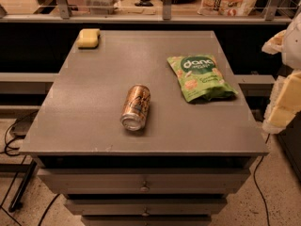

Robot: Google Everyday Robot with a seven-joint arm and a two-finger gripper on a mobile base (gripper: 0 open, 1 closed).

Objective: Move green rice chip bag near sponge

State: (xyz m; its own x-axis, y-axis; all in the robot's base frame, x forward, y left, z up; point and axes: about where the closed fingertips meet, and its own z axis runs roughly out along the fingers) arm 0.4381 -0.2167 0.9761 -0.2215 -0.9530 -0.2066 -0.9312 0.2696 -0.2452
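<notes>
The green rice chip bag [201, 77] lies flat on the right side of the grey table top [94, 107], logo facing up. The sponge [89, 37], a small pale yellow block, sits at the table's far left corner, well apart from the bag. My gripper [285, 98] shows as white and pale yellow parts at the right edge of the view, beyond the table's right edge and to the right of the bag, touching nothing.
A bronze drink can [136, 107] lies on its side in the middle of the table, between bag and sponge but nearer the front. Drawers [143, 185] are below the top. A rail and shelf with goods run behind. Cables lie on the floor at left.
</notes>
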